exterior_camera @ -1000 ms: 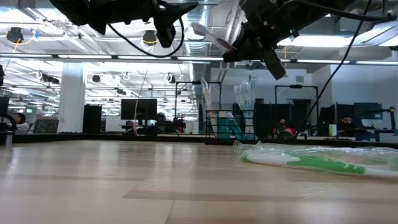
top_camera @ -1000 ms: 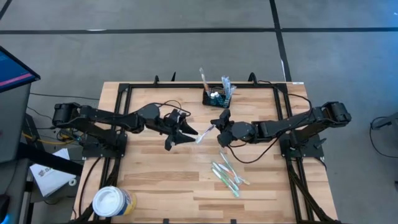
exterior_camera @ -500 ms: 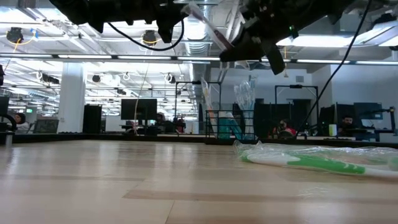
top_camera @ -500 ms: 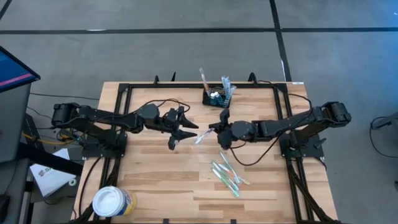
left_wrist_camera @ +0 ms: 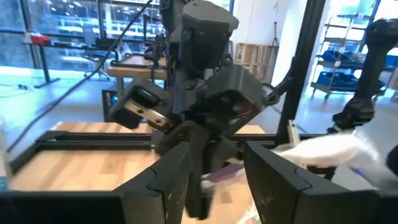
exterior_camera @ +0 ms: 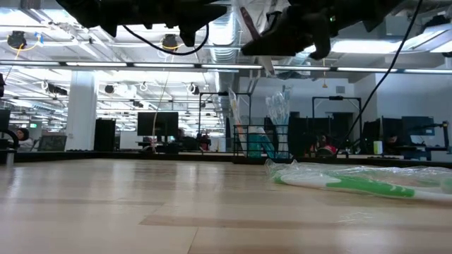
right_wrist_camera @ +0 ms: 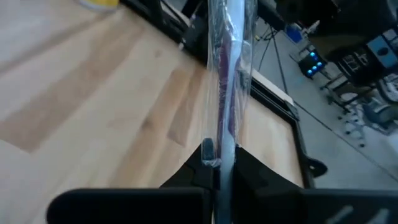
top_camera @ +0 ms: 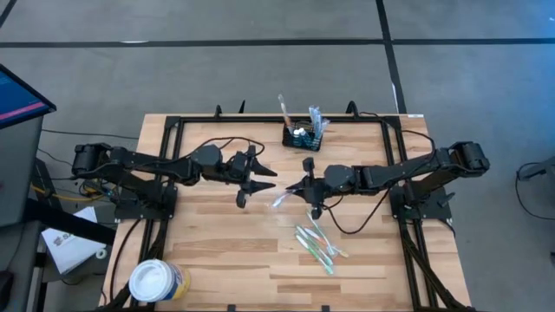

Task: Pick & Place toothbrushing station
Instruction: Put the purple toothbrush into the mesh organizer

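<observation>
One black wire caddy (top_camera: pixel 303 135) stands at the far edge of the tabletop (top_camera: pixel 217 251), near the middle, with wrapped toothbrushes upright in it. Nearer us, over the middle of the tabletop, we see the right claw (top_camera: pixel 299 187) clamped on a wrapped toothbrush (top_camera: pixel 281 198), which slants away from its fingers; the right wrist view shows the clear wrapper pinched between them. Just beside it, the left claw (top_camera: pixel 257 179) hangs with its fingers parted, holding nothing. A few green wrapped toothbrushes (top_camera: pixel 314 245) lie loose on the wood closer to us. One round white tub (top_camera: pixel 158 280) sits at the near left corner.
</observation>
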You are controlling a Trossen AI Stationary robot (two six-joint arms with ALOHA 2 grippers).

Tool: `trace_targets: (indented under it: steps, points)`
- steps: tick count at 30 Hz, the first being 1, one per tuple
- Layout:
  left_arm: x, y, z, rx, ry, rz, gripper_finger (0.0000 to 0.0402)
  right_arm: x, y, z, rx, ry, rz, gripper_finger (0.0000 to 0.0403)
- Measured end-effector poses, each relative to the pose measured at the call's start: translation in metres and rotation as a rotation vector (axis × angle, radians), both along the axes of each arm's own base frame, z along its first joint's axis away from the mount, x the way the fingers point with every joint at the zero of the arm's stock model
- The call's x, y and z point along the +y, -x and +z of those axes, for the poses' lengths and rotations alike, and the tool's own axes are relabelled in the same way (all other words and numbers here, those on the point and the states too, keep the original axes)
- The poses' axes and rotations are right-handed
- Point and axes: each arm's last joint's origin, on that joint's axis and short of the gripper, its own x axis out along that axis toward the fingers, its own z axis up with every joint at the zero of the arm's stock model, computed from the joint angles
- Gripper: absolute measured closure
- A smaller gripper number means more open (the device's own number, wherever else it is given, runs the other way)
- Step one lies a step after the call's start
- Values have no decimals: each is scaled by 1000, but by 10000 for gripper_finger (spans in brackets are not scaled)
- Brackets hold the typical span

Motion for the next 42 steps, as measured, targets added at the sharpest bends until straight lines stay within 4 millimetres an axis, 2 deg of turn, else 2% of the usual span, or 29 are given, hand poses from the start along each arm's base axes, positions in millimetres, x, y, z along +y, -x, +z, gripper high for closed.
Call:
trace_targets:
  steps: [13,23,34,42]
  points:
    - [0,0,0,-5,-42,5,253,2,-3,9,-89,-176,44,392]
    - [0,0,0,-11,-97,6,253,-18,-5,13,-125,-329,52,392]
    - [0,0,3,-44,-100,8,253,-29,-6,15,-150,-370,35,392]
    - [-7,0,9,-115,-206,26,253,-29,-6,15,-148,-377,33,392]
